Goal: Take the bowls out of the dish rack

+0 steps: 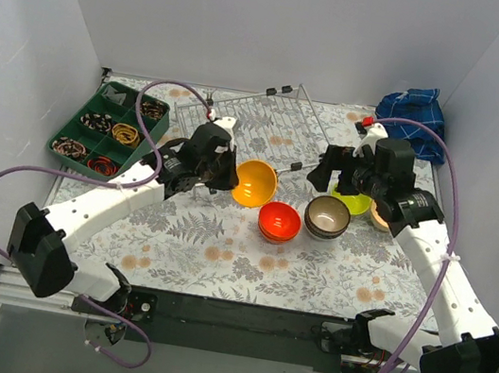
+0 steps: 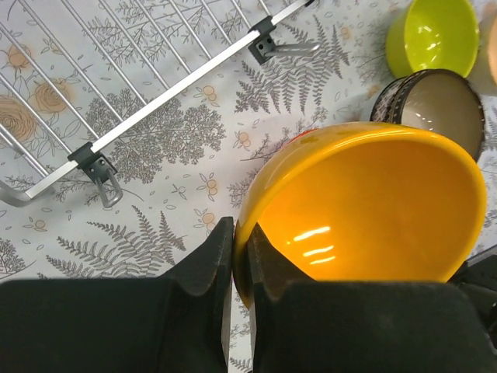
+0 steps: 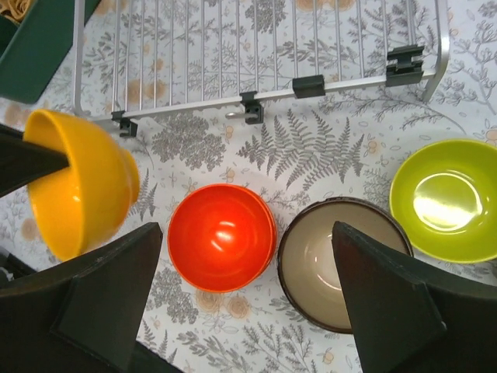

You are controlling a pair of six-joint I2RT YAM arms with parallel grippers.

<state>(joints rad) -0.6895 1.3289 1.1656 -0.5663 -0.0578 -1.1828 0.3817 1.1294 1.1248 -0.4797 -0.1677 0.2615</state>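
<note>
The silver wire dish rack (image 1: 246, 119) stands at the back centre with no bowls in it; its front rail shows in the left wrist view (image 2: 155, 101) and the right wrist view (image 3: 256, 78). My left gripper (image 1: 223, 174) is shut on the rim of a tilted yellow-orange bowl (image 1: 255, 184), held just in front of the rack (image 2: 365, 210) (image 3: 78, 183). A red bowl (image 1: 279, 221) (image 3: 221, 237), a brown bowl (image 1: 328, 217) (image 3: 330, 260) and a lime-green bowl (image 1: 354, 202) (image 3: 446, 198) sit on the table. My right gripper (image 3: 248, 303) is open and empty, above the red and brown bowls.
A green compartment tray (image 1: 110, 130) with small items stands at the left. A blue cloth (image 1: 414, 109) lies at the back right. A peach-coloured bowl (image 1: 381, 216) peeks out beside the right arm. White walls enclose the floral table mat (image 1: 218, 258).
</note>
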